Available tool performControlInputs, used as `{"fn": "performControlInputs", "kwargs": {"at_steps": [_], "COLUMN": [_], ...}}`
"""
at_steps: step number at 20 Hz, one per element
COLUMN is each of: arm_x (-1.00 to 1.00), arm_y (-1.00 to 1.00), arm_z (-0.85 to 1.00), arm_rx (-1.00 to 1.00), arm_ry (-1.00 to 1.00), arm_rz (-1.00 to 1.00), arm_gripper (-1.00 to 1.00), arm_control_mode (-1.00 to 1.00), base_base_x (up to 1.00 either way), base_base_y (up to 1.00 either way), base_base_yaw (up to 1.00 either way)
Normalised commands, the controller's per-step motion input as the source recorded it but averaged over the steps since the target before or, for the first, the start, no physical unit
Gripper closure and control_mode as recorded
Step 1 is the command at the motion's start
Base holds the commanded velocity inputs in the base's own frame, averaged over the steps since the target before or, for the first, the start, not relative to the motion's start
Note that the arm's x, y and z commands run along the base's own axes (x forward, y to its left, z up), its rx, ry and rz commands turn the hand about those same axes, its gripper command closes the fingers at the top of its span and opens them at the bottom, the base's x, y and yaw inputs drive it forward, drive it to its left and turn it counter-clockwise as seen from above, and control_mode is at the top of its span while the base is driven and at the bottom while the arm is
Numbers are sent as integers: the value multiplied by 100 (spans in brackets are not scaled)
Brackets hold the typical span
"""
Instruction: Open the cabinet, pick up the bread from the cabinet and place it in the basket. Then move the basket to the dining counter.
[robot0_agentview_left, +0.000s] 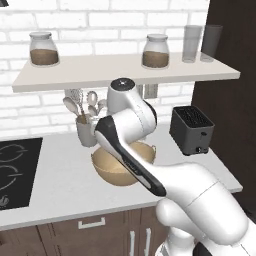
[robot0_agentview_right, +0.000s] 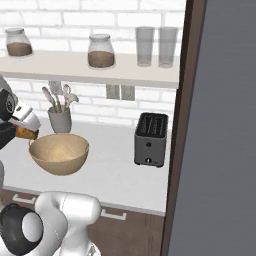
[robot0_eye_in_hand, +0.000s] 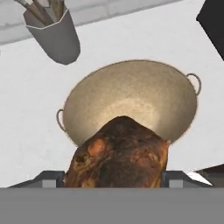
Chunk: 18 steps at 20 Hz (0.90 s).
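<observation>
The bread (robot0_eye_in_hand: 118, 153), a dark brown crusty lump, sits between my fingertips, with my gripper (robot0_eye_in_hand: 114, 177) shut on it. Directly beneath it lies the light tan basket (robot0_eye_in_hand: 131, 94) with two loop handles, empty inside. In the right base view the gripper (robot0_agentview_right: 24, 129) hangs with the bread (robot0_agentview_right: 26, 133) just above the basket's (robot0_agentview_right: 59, 152) left rim. My arm covers part of the basket (robot0_agentview_left: 112, 170) in the left base view. The dining counter is out of view.
A grey utensil holder (robot0_agentview_left: 86, 131) stands behind the basket and a dark toaster (robot0_agentview_left: 192, 130) to its right. A black cooktop (robot0_agentview_left: 15, 170) lies at the left. A shelf (robot0_agentview_left: 125, 70) overhead carries jars and glasses. A tall dark panel (robot0_agentview_right: 220, 125) walls off the right.
</observation>
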Motion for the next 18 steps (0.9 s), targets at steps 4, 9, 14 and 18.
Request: {"fn": "performControlInputs", "kwargs": {"at_steps": [4,9,14,18], "arm_x": [70,74,63,48], "arm_y": [-25,-18,0,0], "arm_z": [-79,-73,-77,-39], "arm_rx": [-7,-8,-5,0], "arm_ry": [12,8,7,10], "arm_rz": [16,17,14,10], "arm_gripper": [100,100,100,100], "arm_control_mode": [-100,-100,-100,-100], "base_base_x": [0,0,0,0], "base_base_y": [0,0,0,0], "base_base_yaw": [0,0,0,0]}}
